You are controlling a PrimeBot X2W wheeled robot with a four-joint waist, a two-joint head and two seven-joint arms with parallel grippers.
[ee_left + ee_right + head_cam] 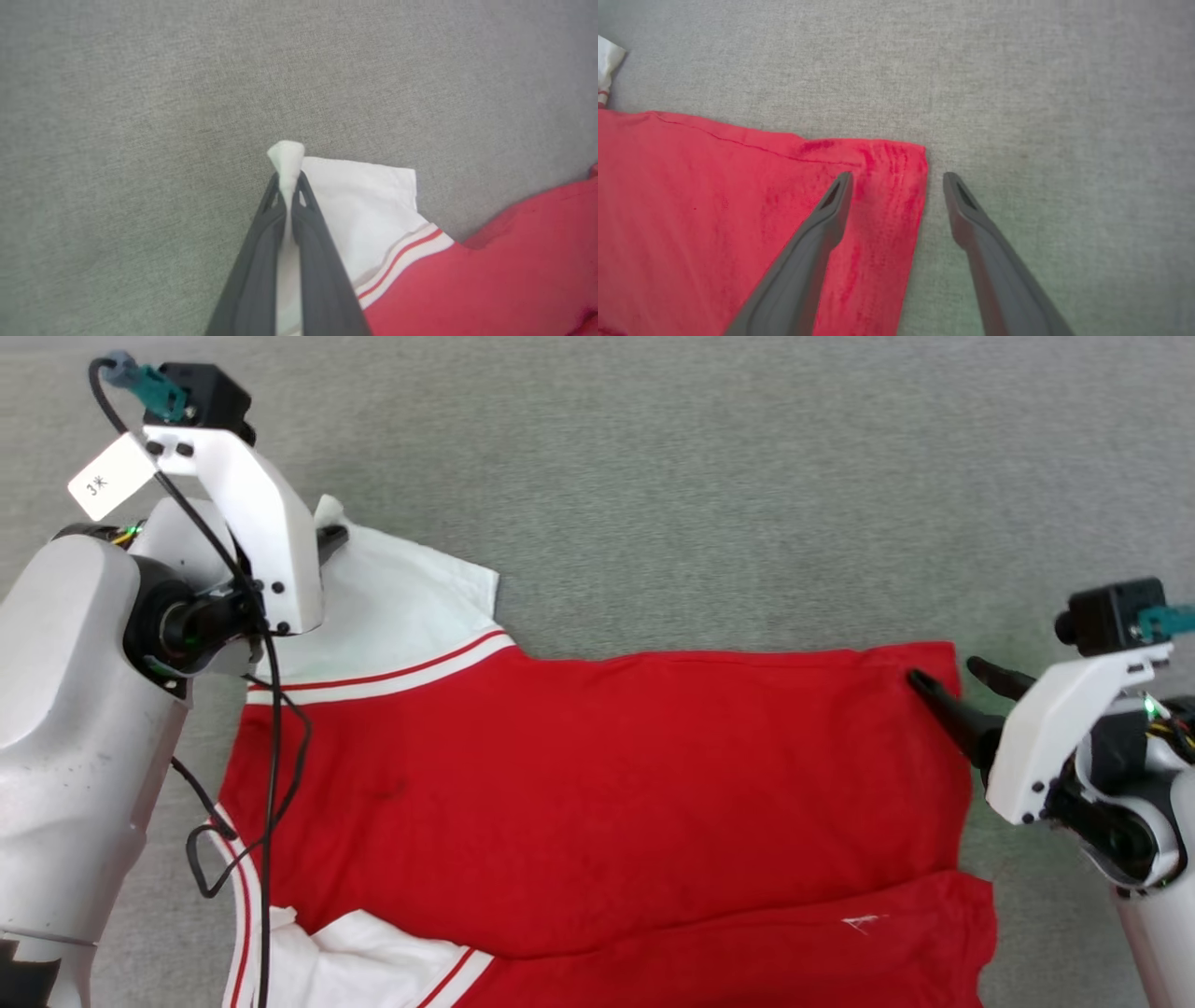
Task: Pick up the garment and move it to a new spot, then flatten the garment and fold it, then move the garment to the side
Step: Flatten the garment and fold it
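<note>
The garment (597,784), red with white sleeves and red-and-white stripe trim, lies spread on the grey surface with a fold along its near edge. My left gripper (329,529) is shut on the tip of the far white sleeve (364,205). A pinch of white cloth (286,156) sticks out past the fingertips of this gripper (287,179). My right gripper (943,672) is open at the garment's far right corner (906,158). In the right wrist view the gripper (897,177) has one finger over the red cloth (714,196) and the other over bare surface.
The grey fabric surface (700,476) stretches beyond the garment at the back and to the right. A black cable (271,756) hangs from my left arm over the garment's left side, and a white tag (107,476) dangles near the wrist camera.
</note>
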